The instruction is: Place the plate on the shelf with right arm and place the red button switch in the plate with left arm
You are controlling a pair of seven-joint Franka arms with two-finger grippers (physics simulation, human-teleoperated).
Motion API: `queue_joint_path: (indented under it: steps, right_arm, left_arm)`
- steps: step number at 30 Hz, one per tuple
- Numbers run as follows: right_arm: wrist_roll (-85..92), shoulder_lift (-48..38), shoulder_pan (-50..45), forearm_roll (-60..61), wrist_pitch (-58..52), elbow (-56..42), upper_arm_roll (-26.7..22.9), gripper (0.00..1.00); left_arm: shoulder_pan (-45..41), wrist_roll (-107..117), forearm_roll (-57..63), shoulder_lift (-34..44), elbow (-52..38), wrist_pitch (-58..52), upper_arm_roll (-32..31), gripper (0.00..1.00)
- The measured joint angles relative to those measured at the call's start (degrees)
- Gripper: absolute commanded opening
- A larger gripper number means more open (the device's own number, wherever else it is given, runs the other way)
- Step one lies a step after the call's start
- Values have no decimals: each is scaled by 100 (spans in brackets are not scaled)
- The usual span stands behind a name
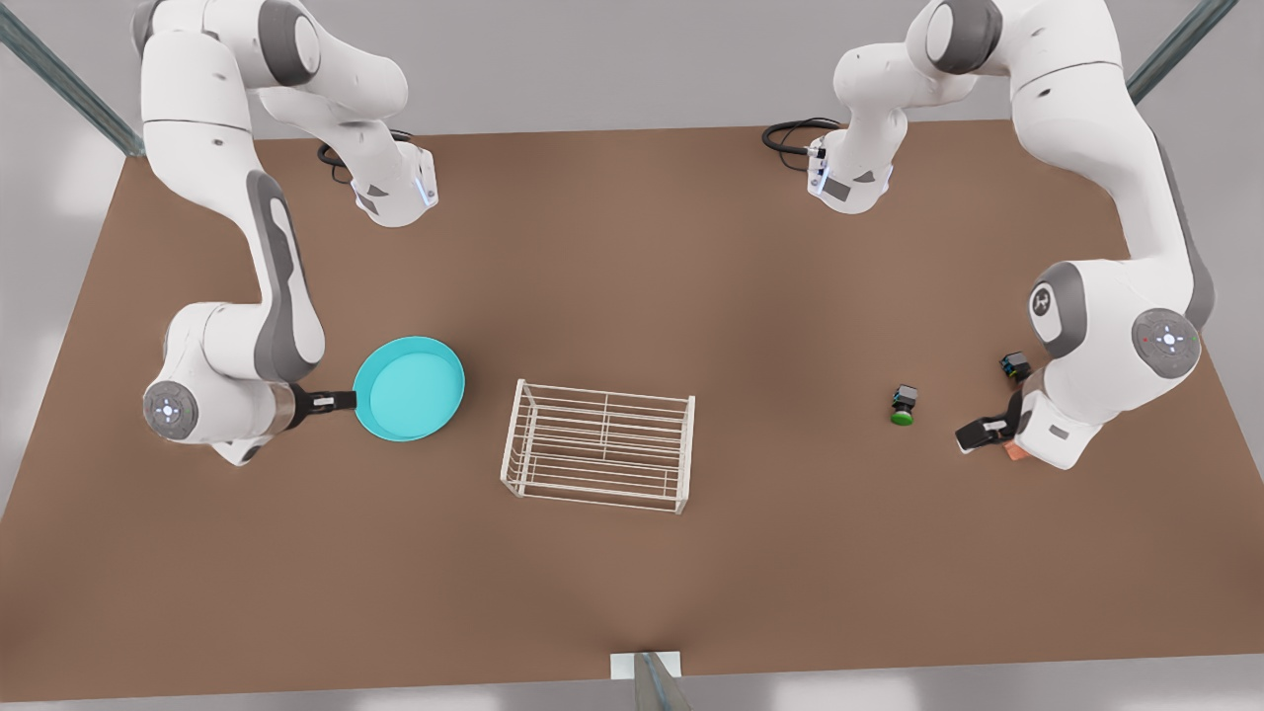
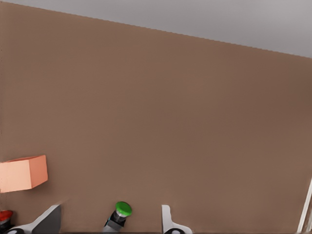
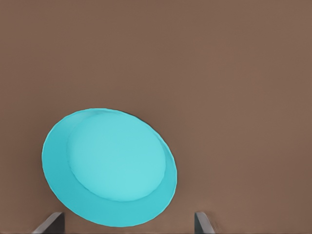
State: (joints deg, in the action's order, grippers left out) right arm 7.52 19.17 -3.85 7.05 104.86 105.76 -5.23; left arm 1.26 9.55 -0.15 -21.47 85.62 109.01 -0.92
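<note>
Right gripper (image 1: 341,400) sits at the plate's 9 o'clock edge in the front view, fingers level and pointing at the rim; right wrist view has both fingertips (image 3: 49,224) spread wide, plate (image 3: 108,166) between and beyond them, nothing clamped. Plate (image 1: 409,387) lies flat on the brown table (image 1: 632,257), near the shelf (image 1: 598,445) at the plate's 4 o'clock, not touching it. Shelf is upright mid-table, bare bars on top. Left gripper (image 1: 973,434) is low over the table at the front view's right, jaws apart and holding nothing; in the left wrist view the green button switch (image 2: 119,214) lies between the fingers (image 2: 168,222). Green button switch (image 1: 903,405) is at the gripper's 10 o'clock in the front view. Red button switch (image 2: 5,218) peeks at the frame edge in the left wrist view, just under the orange block (image 2: 23,173). Orange block (image 1: 1014,451) is tucked against the left wrist.
</note>
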Motion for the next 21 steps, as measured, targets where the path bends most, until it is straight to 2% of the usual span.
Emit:
queue_joint_path:
  steps: [4,9,14,16,21]
  right_arm:
    - [234,32,384,266,1080,1182,0,100]
    - [664,423,583,944,1940,1454,-10,100]
    - [1115,32,300,1375,2329,1950,-53,100]
    - [1274,-173,161,1397,2457,2221,-122,100]
    - [1601,8,104,1336,2665,2343,-374,100]
  left_arm:
    - [7,-101,283,136,197,-314,25,100]
    - [442,-351,563,244,601,-522,114,100]
    - [846,-590,611,269,912,-582,119,100]
    - [1000,-684,614,422,1406,-470,119,100]
    - [1356,-927,611,469,1897,-202,119,100]
